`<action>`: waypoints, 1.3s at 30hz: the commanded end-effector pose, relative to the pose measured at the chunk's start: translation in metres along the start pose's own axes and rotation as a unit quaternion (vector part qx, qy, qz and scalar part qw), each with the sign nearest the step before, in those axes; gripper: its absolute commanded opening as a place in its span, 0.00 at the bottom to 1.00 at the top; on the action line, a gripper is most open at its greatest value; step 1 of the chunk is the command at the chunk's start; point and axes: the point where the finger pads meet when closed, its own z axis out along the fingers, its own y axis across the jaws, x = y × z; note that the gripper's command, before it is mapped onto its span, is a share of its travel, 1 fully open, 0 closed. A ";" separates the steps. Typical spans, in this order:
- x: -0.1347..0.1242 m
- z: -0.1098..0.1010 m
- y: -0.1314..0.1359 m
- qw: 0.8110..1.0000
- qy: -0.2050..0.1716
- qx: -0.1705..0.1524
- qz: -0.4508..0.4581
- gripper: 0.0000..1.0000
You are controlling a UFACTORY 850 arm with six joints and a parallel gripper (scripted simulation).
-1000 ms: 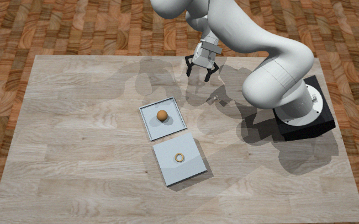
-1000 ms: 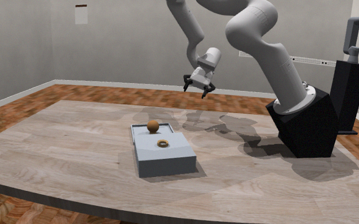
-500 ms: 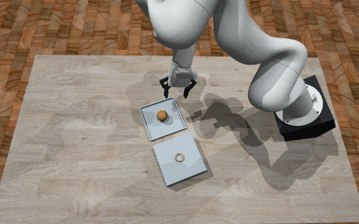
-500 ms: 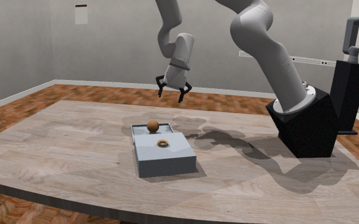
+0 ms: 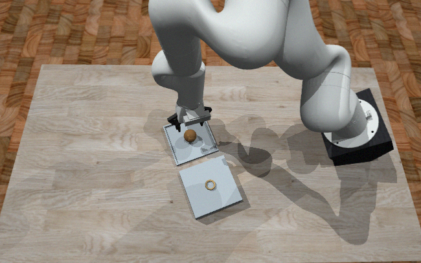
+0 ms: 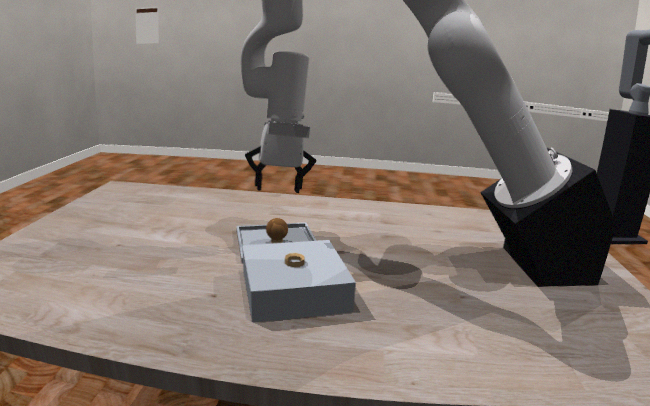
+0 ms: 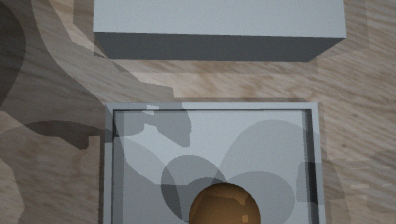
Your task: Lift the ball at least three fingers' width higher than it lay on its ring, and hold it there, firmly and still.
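Note:
A brown ball (image 5: pixel 190 135) rests in the middle of a low grey tray (image 5: pixel 191 142) on the table. It also shows in the exterior view (image 6: pixel 277 228) and at the bottom edge of the wrist view (image 7: pixel 225 205). My gripper (image 6: pixel 280 179) hangs well above the ball, pointing straight down, open and empty. In the top view the gripper (image 5: pixel 190 122) sits over the tray's far edge. A small gold ring (image 5: pixel 210 184) lies on top of a taller grey block (image 5: pixel 210 185) next to the tray.
The grey block (image 6: pixel 297 281) stands right beside the tray on the near side. The arm's black base (image 6: pixel 552 224) sits at the table's right. A dark stand (image 6: pixel 630 176) stands behind it.

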 end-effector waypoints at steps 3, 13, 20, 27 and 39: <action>-0.001 0.009 0.002 0.997 -0.065 0.047 -0.012 1.00; -0.001 0.009 0.002 0.997 -0.064 0.047 -0.012 1.00; -0.001 0.013 0.002 0.997 -0.064 0.047 -0.012 1.00; -0.004 0.032 0.002 0.997 -0.061 0.046 -0.011 1.00; -0.011 0.079 -0.003 0.997 -0.061 0.047 -0.011 1.00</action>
